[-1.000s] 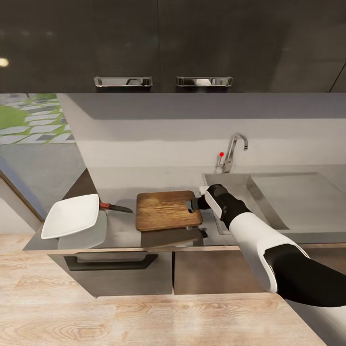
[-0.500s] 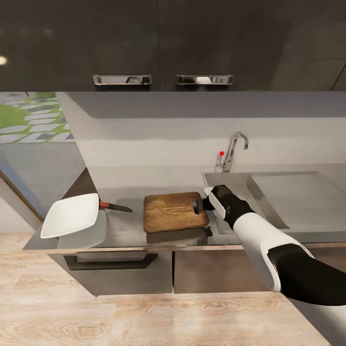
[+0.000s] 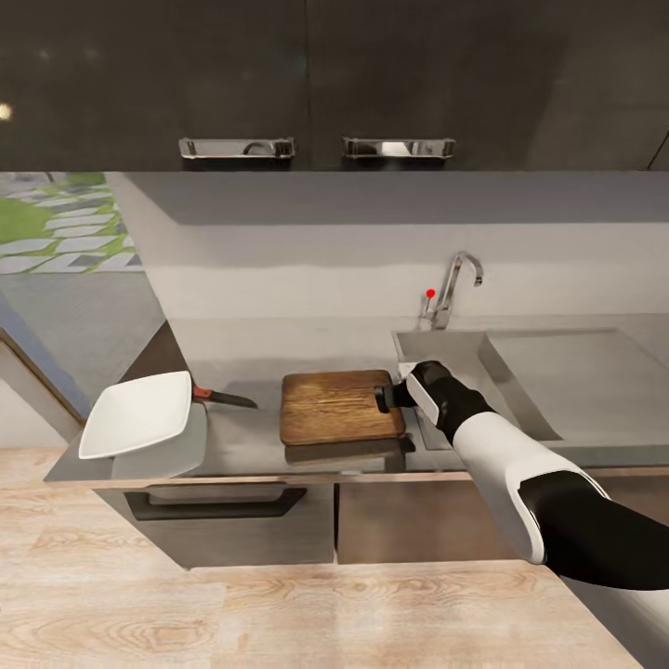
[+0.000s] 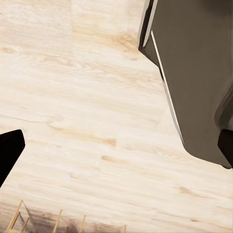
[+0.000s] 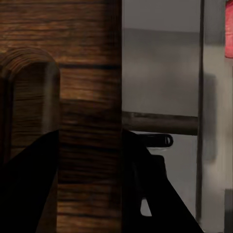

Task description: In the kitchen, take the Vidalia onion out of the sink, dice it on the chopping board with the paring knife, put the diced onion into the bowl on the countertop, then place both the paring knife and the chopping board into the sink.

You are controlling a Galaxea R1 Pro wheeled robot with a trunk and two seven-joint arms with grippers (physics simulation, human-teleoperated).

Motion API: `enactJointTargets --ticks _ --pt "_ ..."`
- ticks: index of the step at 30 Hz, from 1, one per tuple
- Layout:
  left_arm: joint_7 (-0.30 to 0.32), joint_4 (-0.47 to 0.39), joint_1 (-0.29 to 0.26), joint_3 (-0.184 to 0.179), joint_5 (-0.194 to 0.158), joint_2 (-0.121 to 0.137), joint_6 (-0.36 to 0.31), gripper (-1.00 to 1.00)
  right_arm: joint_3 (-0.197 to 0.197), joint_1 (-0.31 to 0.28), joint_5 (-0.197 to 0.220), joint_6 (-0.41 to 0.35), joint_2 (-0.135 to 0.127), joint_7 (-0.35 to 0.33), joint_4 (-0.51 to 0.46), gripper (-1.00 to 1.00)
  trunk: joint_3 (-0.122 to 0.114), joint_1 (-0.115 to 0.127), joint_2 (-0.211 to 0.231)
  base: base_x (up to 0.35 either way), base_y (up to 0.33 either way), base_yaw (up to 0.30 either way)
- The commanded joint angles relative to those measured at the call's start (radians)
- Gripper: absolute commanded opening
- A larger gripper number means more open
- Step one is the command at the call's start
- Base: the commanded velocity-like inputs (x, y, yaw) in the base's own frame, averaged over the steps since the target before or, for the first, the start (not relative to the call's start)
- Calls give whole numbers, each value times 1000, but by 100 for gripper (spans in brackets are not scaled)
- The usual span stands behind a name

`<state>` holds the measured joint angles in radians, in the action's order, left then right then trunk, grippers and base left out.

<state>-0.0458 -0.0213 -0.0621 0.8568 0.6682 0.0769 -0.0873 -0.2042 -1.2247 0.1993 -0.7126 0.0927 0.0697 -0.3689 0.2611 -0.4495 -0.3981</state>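
One right claw (image 3: 383, 398) grips the chopping board (image 3: 340, 407) above the grey countertop (image 3: 242, 441).

One chopping board (image 3: 339, 406), one paring knife (image 3: 224, 400), one bowl (image 3: 137, 415), one sink (image 3: 520, 372) and two cabinet handles (image 3: 236, 147) are counted.

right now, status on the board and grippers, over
Right gripper shut on the chopping board, lifted off the countertop beside the sink. Left gripper open over floor. Knife by bowl.
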Motion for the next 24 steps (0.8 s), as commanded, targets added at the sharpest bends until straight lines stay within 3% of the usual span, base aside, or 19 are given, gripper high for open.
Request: enactJointTargets --ticks 1,6,24 --pt "-2 0 -1 8 10 0 -3 100 -7 -1 12 -3 -1 7 -1 -100 3 0 -2 0 171 0" --pt "-2 0 -1 8 10 0 -3 100 -7 -1 12 -2 -1 7 0 -100 7 0 -2 0 132 0" --pt "-2 0 -1 8 10 0 -3 100 -7 -1 12 -2 -1 7 0 -100 20 0 -2 20 5 -3"
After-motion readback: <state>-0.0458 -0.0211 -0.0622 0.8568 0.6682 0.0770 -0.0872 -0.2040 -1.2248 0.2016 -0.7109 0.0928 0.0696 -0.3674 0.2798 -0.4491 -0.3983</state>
